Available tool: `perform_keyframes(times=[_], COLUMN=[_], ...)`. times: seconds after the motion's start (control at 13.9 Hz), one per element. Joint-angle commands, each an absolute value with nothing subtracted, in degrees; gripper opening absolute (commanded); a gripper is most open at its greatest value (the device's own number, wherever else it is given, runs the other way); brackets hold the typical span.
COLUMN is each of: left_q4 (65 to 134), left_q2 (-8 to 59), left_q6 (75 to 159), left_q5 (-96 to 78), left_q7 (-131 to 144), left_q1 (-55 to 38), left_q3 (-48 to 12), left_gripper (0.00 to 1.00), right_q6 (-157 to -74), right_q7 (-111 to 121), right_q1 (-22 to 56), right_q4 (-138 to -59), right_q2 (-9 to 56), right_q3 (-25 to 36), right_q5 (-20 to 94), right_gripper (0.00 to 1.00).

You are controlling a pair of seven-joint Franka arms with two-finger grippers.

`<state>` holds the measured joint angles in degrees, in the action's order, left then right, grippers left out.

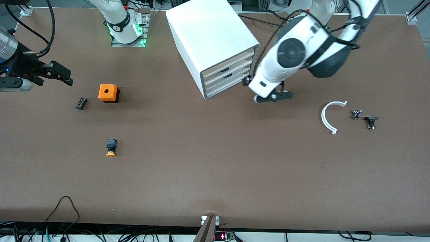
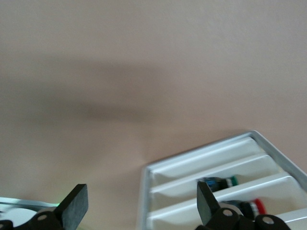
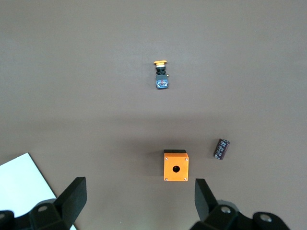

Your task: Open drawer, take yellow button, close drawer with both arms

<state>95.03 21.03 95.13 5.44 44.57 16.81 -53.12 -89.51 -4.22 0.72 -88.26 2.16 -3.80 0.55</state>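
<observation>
The white cabinet [image 1: 208,37] stands at the robots' side of the table. Its four cream drawer fronts look shut, the uppermost drawer [image 1: 228,60] included. My left gripper [image 1: 259,90] is open and empty, just in front of the drawer fronts at their end toward the left arm. Those fronts [image 2: 206,167] also show in the left wrist view. The button [image 1: 111,148], with an orange-yellow cap on a black body, lies on the table toward the right arm's end, and it also shows in the right wrist view [image 3: 161,74]. My right gripper [image 1: 65,75] is open and empty, over the table's right-arm end.
An orange cube with a hole [image 1: 108,93] and a small black part [image 1: 81,103] lie farther from the front camera than the button. A white curved piece [image 1: 331,116] and two small dark parts [image 1: 356,114] [image 1: 371,121] lie toward the left arm's end.
</observation>
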Motion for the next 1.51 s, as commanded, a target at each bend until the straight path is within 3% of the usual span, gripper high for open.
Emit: perform_keyframes(times=[0.0,0.29,0.72,0.93,1.08,1.44], left_q4=[89.32,84.73,87.09,93.67,96.76,100.64], left_q2=[20.57,18.30,7.31,2.04,-0.43,-2.99], left_q6=[89.57,83.85,86.12,93.40,97.89,99.23], left_q5=[7.82,7.74,6.68,1.51,1.49,1.49], left_q7=[33.96,21.84,0.20,-4.39,-4.13,-3.87], left_q1=[20.81,25.92,10.13,2.84,0.10,-2.46], left_q3=[-53.70,-52.04,-21.58,-8.66,-5.11,-2.02], left_gripper=[1.00,1.00,1.00,1.00,1.00,1.00], right_q6=[-88.68,-88.33,-88.68,-88.77,-88.51,-88.24], right_q7=[-4.39,-4.57,-4.48,-4.66,-4.66,-4.57], right_q1=[-0.09,-0.09,0.09,0.17,0.18,-0.09], right_q4=[-86.48,-84.47,-83.76,-83.76,-83.76,-83.67], right_q2=[2.99,3.60,3.78,3.95,3.96,3.96], right_q3=[-4.57,-4.66,-4.66,-4.66,-4.66,-4.39], right_q5=[0.18,0.00,0.35,0.26,0.09,0.09], right_gripper=[1.00,1.00,1.00,1.00,1.00,1.00])
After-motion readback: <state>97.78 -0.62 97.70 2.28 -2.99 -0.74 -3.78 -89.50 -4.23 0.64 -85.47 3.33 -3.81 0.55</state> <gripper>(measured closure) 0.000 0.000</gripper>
